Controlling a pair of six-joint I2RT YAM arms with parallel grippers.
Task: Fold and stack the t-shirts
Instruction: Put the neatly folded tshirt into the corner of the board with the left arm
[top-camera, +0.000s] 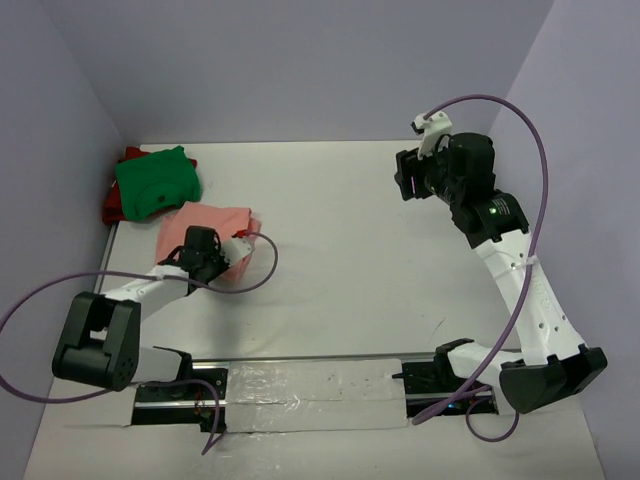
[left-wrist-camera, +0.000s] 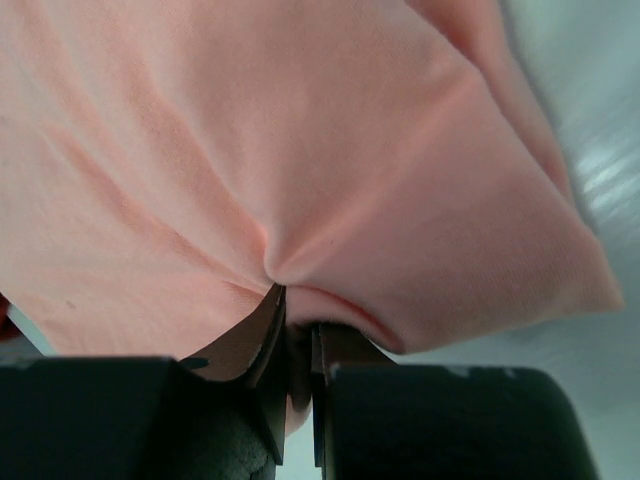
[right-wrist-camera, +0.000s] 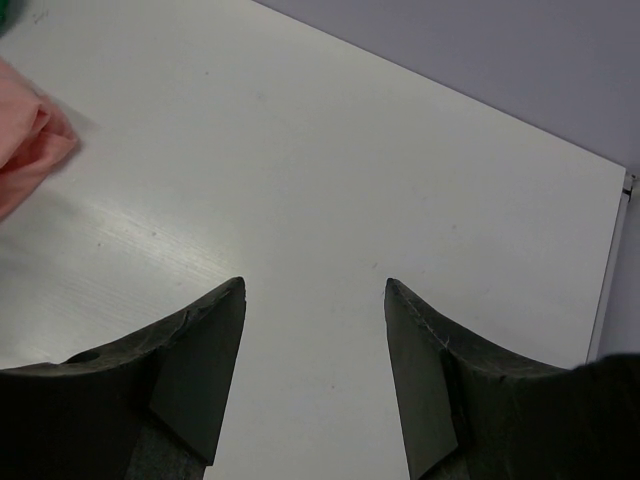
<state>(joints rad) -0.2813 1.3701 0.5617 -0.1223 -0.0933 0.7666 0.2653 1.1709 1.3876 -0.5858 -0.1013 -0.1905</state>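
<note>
Lying near the left edge of the table (top-camera: 350, 270), about midway between its near and far edges, the salmon-pink t-shirt (top-camera: 203, 222) is folded into a roughly rectangular packet. Its near right part sits under and around the left pincer (top-camera: 222, 255). From the left wrist view the cloth (left-wrist-camera: 300, 150) fills almost the whole picture, with creases running down to a single pinched point where the left pincer (left-wrist-camera: 298, 320) has closed on a small fold, its jaws nearly together with only the pink fabric between them.

Just beyond the pink shirt, towards the far left corner, the bright green t-shirt (top-camera: 155, 182) lies folded on top of the red t-shirt (top-camera: 110, 205), which shows only as a strip along the left edge. Whether green and pink touch cannot be told.

Well apart, over the far right part of the table, the right pincer (top-camera: 408, 185) hangs raised with its jaws spread wide and nothing between them. Its own view shows bare table (right-wrist-camera: 300, 150) between the fingers (right-wrist-camera: 200, 360), with an edge of the pink shirt (right-wrist-camera: 25, 150) far off to one side.
</note>
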